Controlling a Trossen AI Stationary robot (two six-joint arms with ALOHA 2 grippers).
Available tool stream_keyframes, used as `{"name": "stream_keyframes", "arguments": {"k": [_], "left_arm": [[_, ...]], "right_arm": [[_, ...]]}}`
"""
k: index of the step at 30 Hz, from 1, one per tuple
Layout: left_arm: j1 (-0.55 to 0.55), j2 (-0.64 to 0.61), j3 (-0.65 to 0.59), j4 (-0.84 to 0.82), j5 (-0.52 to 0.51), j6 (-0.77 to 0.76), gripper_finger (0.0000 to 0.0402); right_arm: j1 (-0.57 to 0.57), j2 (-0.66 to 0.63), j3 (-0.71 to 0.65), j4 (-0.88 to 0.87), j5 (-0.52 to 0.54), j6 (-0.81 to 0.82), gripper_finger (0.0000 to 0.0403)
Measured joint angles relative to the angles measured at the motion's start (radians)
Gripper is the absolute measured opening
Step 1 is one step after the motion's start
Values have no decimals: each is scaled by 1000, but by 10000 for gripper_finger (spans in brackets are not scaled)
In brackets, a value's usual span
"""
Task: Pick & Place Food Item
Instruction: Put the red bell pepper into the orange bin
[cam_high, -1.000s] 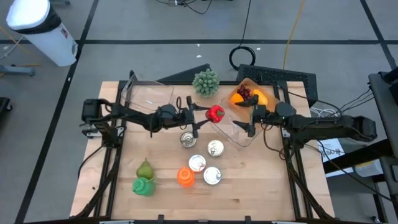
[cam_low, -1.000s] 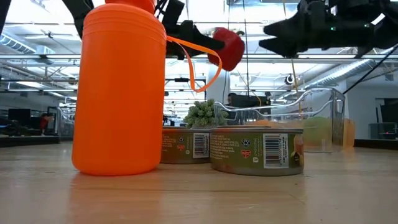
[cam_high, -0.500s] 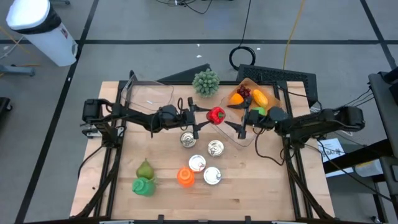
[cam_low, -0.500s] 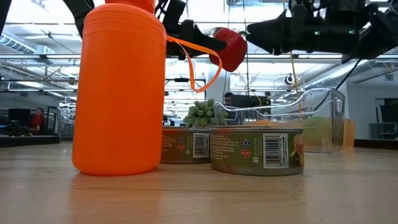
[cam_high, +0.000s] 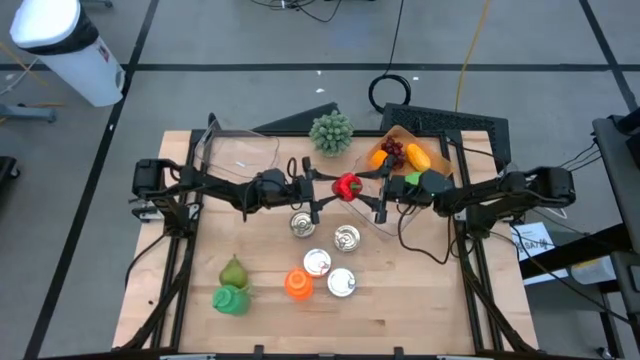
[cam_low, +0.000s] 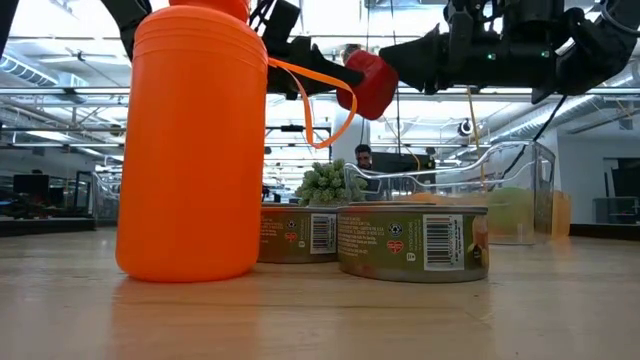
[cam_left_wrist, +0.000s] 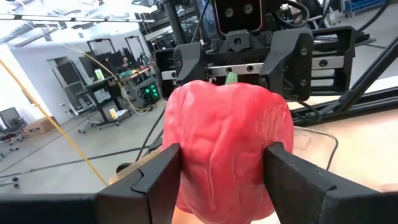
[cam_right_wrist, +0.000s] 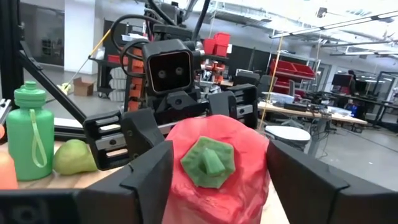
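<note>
A red bell pepper (cam_high: 347, 186) with a green stem hangs in the air over the middle of the table, above the tins. My left gripper (cam_high: 334, 187) reaches in from the table's left and is shut on it. My right gripper (cam_high: 372, 193) comes level from the table's right, closed in on the pepper. Its two fingers stand on either side of the pepper's stem end (cam_right_wrist: 210, 160). The low view shows the pepper (cam_low: 372, 82) high up between both grippers. In the left wrist view the pepper (cam_left_wrist: 227, 146) fills the gap between my fingers, with the right gripper's body right behind it. My left gripper pinches the pepper between its two fingers (cam_left_wrist: 158, 180), one on each side of the body (cam_left_wrist: 186, 155). The fingers come level from the table's left. The pepper is lifted clear of the table, its stem end facing the right gripper. My right gripper's fingers (cam_right_wrist: 149, 171) have closed in against the pepper's sides at the stem end.
Several tins (cam_high: 346, 238) stand below the pepper, with an orange bottle (cam_high: 297, 285) near them. A green bottle (cam_high: 230, 299) and a pear (cam_high: 233, 271) sit at the near left. A clear bin (cam_high: 240, 155), a clear tray with fruit (cam_high: 400, 157) and a green bushy vegetable (cam_high: 331, 132) lie farther back.
My right gripper has moved toward the table's left, from over the clear tray up to the pepper, closing onto it; its fingers now stand on both sides of the pepper. My left gripper and the pepper have kept still.
</note>
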Motion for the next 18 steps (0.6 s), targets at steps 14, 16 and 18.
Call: {"name": "stream_keyframes", "arguments": {"k": [14,16,18], "left_arm": [[0,0,0,-5,0,9,218],[0,0,0,8,-7,9,218],[-2,0,-1,24,-18,9,218]], "right_arm": [[0,-3,0,-24,4,-49,189],[0,-4,0,-27,5,-69,191],[0,-5,1,-25,7,-89,195]]}}
